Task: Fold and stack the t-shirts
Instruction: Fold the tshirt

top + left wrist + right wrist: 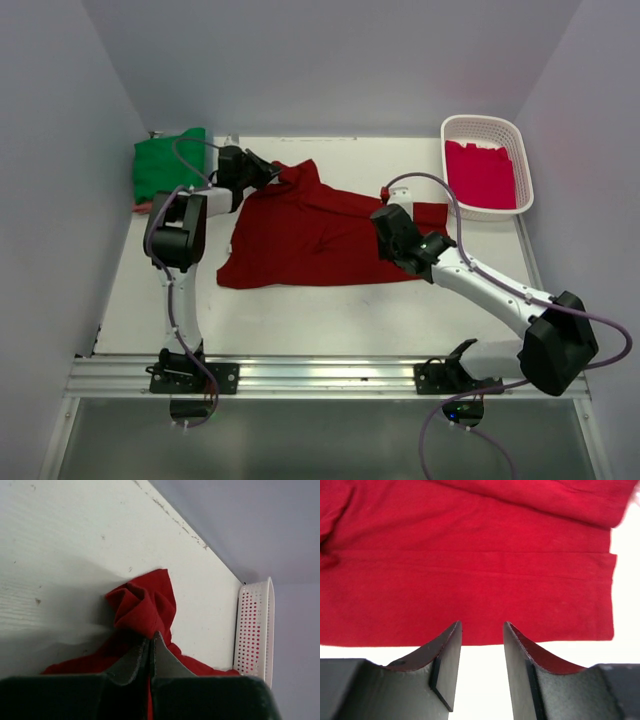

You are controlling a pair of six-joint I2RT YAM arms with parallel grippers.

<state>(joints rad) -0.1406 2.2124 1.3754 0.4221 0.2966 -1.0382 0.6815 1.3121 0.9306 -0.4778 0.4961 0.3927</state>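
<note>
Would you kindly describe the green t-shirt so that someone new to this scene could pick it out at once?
Find the white table and look to its far left corner. The folded green t-shirt lies there. It is the only green cloth: the dark red t-shirt is spread mid-table, and the crimson t-shirt sits in the white basket.

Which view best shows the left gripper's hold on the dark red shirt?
Left wrist: the left gripper is shut on a bunched fold of the dark red shirt. Top external shows that corner at the tips of the gripper; right wrist shows only flat cloth.
</note>
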